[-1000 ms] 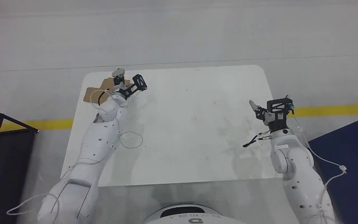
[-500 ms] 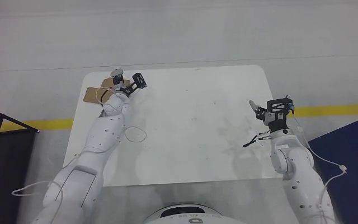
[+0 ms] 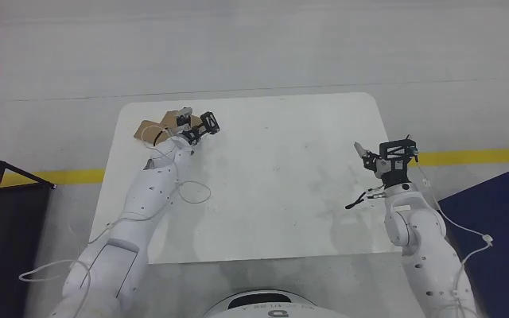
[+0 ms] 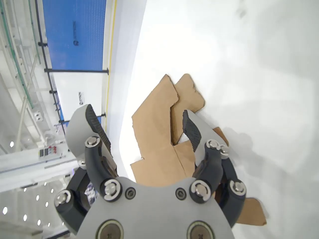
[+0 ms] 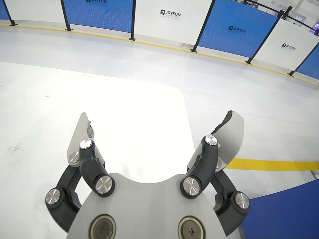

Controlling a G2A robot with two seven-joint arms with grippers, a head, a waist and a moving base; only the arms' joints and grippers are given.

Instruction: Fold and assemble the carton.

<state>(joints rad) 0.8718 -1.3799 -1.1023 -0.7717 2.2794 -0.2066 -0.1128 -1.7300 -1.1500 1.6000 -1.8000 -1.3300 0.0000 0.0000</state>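
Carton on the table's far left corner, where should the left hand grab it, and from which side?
Pinch the carton's wide panel at its slit edge, which looks slightly raised off the table. Come from the robot's side, where the open left hand straddles it; the rest lies too flat to pinch.

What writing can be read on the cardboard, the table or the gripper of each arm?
Carton: none, plain brown cardboard.
Table: none.
Left gripper: none.
Right gripper: none.
Fence panels: a brand logo on each, not quoted.
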